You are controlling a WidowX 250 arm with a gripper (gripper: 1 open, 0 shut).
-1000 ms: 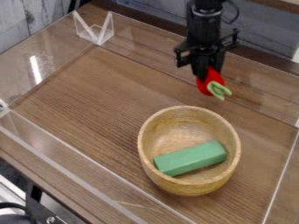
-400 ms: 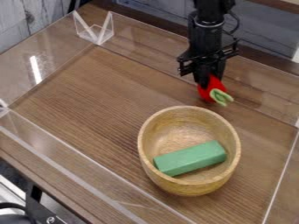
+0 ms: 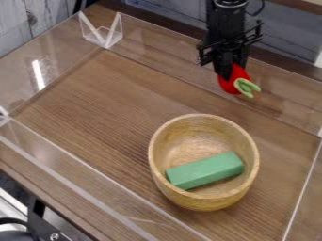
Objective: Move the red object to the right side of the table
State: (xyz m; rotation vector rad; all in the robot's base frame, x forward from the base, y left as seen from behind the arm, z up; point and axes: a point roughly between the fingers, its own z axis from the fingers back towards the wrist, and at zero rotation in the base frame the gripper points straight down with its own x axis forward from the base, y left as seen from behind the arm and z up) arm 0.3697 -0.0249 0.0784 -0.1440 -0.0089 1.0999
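Observation:
The red object [image 3: 236, 85], a small bright-red toy fruit with a light-green leafy end, hangs just above the brown wood-grain table [image 3: 101, 104] near its far right part. My black gripper [image 3: 229, 75] points straight down and is shut on the fruit's upper part, which its fingers hide. The green stem end sticks out to the lower right.
A round light wooden bowl [image 3: 170, 141] stands at the front right, below the gripper in the picture, with a green rectangular block [image 3: 205, 171] lying in it. Low clear acrylic walls [image 3: 38, 75] border the table on all sides.
The gripper has lifted the red fruit slightly and carried it a little toward the far right. The bowl and green block have not moved.

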